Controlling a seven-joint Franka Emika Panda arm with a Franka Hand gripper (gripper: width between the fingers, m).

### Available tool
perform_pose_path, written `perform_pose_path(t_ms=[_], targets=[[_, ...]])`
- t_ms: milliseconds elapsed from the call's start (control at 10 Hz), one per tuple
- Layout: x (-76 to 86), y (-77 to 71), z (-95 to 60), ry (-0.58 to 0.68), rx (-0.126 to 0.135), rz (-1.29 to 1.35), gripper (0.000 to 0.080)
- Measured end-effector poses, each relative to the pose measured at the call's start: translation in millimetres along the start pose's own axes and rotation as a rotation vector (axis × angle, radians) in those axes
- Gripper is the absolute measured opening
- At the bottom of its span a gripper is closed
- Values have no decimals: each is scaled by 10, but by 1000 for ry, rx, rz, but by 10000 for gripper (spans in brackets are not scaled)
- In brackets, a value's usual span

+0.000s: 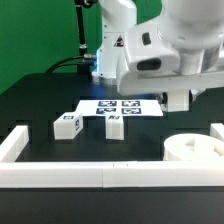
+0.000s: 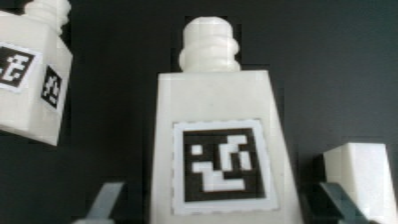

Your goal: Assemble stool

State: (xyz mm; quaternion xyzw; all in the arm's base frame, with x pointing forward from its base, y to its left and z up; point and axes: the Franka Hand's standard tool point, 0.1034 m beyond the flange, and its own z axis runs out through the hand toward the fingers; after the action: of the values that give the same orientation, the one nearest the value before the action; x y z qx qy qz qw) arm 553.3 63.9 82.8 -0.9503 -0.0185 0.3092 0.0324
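You have the gripper [image 1: 177, 100] closed about halfway on a stool leg [image 2: 214, 130]. The leg sits squarely between the two fingers [image 2: 107, 204], with its tag facing the wrist camera and its ridged peg [image 2: 210, 42] pointing out past the fingertips.

The round seat [image 1: 195, 150] lies apart from the fingers, nearer the exterior camera. No leg looks fitted to it yet, so the step in hand is most likely getting this first leg to the seat and seating its peg.

To do it well:
- Keep the squeeze firm and the leg centred, because a leg that twists between the pads will bring the peg in crooked.
- Line the peg up over the seat's socket before you press.
- Go in straight along the peg's axis.
- Release only once the leg stands firm without the fingers.
- Stay clear of the border rail [image 1: 100, 176] that runs along the seat's near side.

Two loose legs [image 1: 68, 124] [image 1: 115, 124] lie well away from the fingers, toward the exterior view's left, just in front of the marker board [image 1: 120, 107].

Several things are hidden or unclear:
- The arm's own bulk covers most of the held leg in the exterior view.
- The wrist view crops the fingers, so you cannot see the pads actually meeting the leg's sides.
- Neither view shows whether the leg is off the table [image 1: 40, 100] or resting on it.
- The seat is cut off at the frame edge, and its sockets cannot be made out.
- Outside one finger the wrist view shows another tagged leg [image 2: 36, 75], and outside the other a white corner [image 2: 365, 165] too cropped to name.
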Motion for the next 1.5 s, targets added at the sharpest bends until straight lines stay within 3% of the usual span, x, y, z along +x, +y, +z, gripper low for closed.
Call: perform_pose_path(t_ms=[200,400,500,600,900,1100,1400,1500], targets=[[56,-79,-142,135,0,6,337],[106,-160,-745,259,21,-42,337],[173,-152,-937,369,22,-52,337],[159,-135,-927,420,39,-25,337],[274,-118,-989,678,25,-18,337],[435,-148,-1061,909,5,-40,337],[431,-91,-883,1159,-23,-36,337],[445,-72,-921,1234,-30,-37,337]])
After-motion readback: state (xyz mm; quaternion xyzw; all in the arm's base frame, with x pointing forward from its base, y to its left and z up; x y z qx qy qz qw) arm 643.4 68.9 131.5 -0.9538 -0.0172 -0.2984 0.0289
